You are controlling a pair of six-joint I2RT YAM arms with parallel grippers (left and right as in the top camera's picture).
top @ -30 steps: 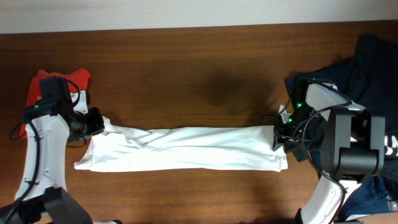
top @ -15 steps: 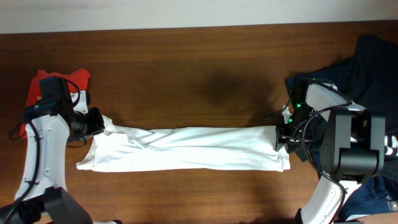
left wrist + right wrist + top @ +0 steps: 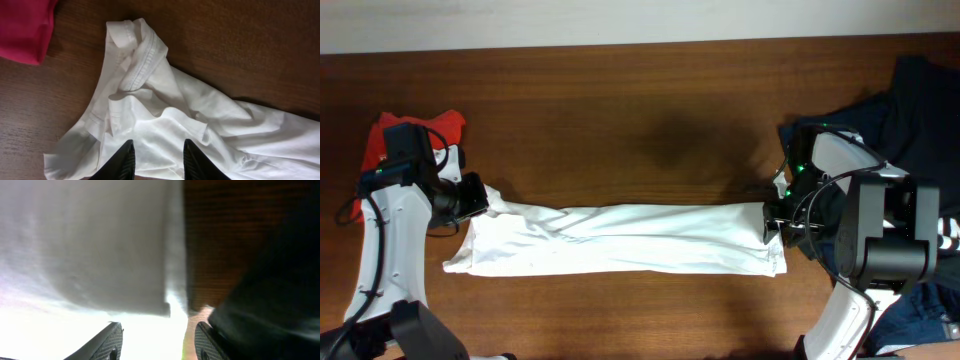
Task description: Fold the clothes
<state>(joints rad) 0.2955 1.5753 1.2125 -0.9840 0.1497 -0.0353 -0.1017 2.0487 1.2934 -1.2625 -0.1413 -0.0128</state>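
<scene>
A white tee [image 3: 620, 238] lies stretched in a long, narrow strip across the wooden table; no print shows on it. My left gripper [image 3: 480, 197] is at its left end. In the left wrist view its jaws [image 3: 157, 160] stand apart over the bunched white cloth [image 3: 165, 115], near the collar. My right gripper [image 3: 770, 215] is at the tee's right end. In the right wrist view its jaws [image 3: 157, 342] stand apart with the white cloth [image 3: 90, 245] in front of them. Navy and black garments [image 3: 920, 90] lie piled at the right.
A red garment [image 3: 415, 135] lies at the far left behind my left arm and shows in the left wrist view [image 3: 22, 25]. The dark pile reaches the right gripper [image 3: 270, 290]; one piece has white lettering [image 3: 948, 235]. Bare wood [image 3: 640, 120] lies behind the tee.
The white tee has shifted very slightly to the right. Both arms stay at its ends.
</scene>
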